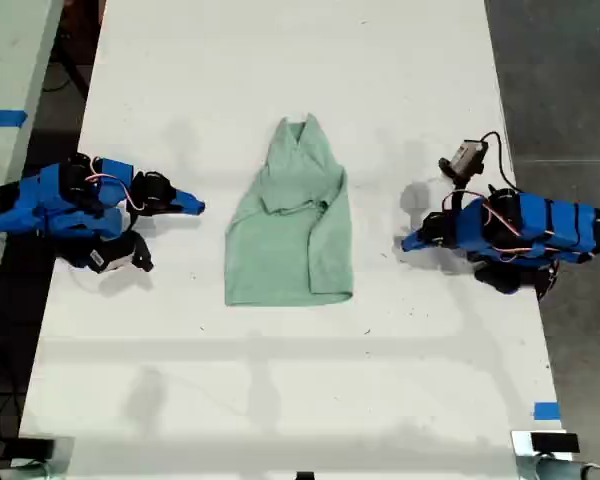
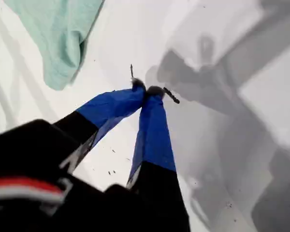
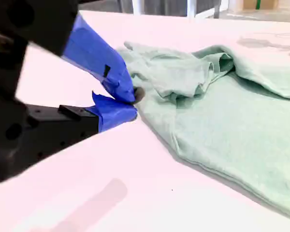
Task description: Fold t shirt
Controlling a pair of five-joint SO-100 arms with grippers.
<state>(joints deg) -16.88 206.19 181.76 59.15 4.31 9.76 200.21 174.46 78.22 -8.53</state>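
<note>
Mint-green t shirt [image 1: 290,235] lies flat near the middle of the white desk [image 1: 280,380], between the two blue arms and touching neither. Its pointed collar end faces the top of the exterior view and its straight hem faces the bottom. One side is folded in over the body, with a sleeve lying across the chest. My first hand [image 1: 412,242] rests low over the desk on the exterior view's right, near the shirt's edge but apart from it. In the first wrist view its two blue fingers are pressed together at the tips with nothing between them [image 2: 147,91], and a rounded corner of the cloth [image 2: 58,34] shows beyond. My second hand [image 1: 195,207] sits on the exterior view's left, pointing at the shirt. In the second wrist view its tips meet, empty [image 3: 131,104], just beside the rumpled fabric [image 3: 222,111].
</note>
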